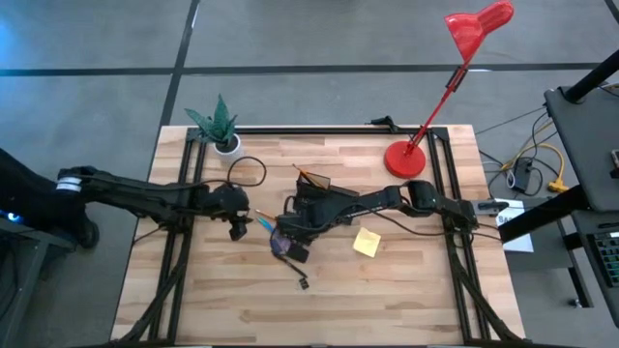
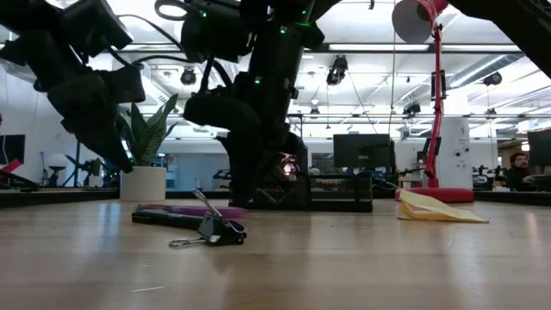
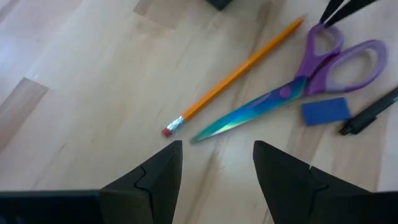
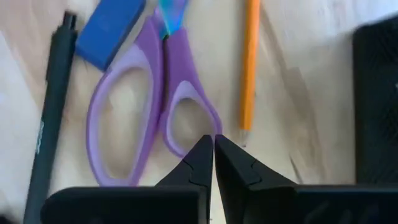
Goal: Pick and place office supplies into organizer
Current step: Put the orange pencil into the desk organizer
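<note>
So I'm at the pick-up step: my left gripper hovers spread apart, empty, over the orange pencil and purple-handled scissors beside the organizer, my right gripper pinched closed on nothing by the handles, so next I'd drop and squeeze one.

Left arm: extended inward from table's left side; left gripper low over tabletop, fingers parted. Right arm: reaching in from right; right gripper lowered, fingers pressed together.
</note>
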